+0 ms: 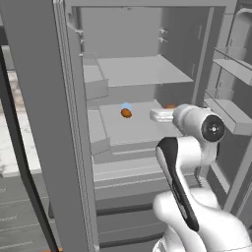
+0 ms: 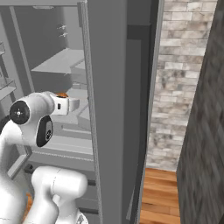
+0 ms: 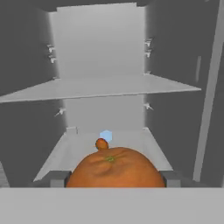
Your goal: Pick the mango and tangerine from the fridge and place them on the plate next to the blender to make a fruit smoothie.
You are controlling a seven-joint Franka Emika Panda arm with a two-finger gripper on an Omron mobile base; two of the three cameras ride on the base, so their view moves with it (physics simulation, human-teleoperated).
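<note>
Step in hand: the first fruit pickup, judged from the scene; the gripper (image 3: 114,181) was inside the open fridge (image 1: 44,123), at the lower shelf (image 1: 133,130).
Tangerine: a round orange fruit with a green stem mark, taken to be the tangerine (image 3: 114,169), sat right in front of the hand camera between the two grey fingertips (image 3: 57,178). In the left base view only an orange sliver of it showed past the hand.
Fingers: partly apart, one on each side of the tangerine and flush against it, so they looked clamped on it.
Lift: whether the fruit was off the shelf could not be told.
Mango: a smaller orange-brown fruit, probably the mango (image 1: 126,113), lay further back on the same shelf, well apart from the gripper, with a small pale blue thing (image 1: 126,106) just behind it.
Next move: likely drawing the hand straight back out between the shelves and past the door frame, keeping the grip firm, since a round fruit could slip.
</note>
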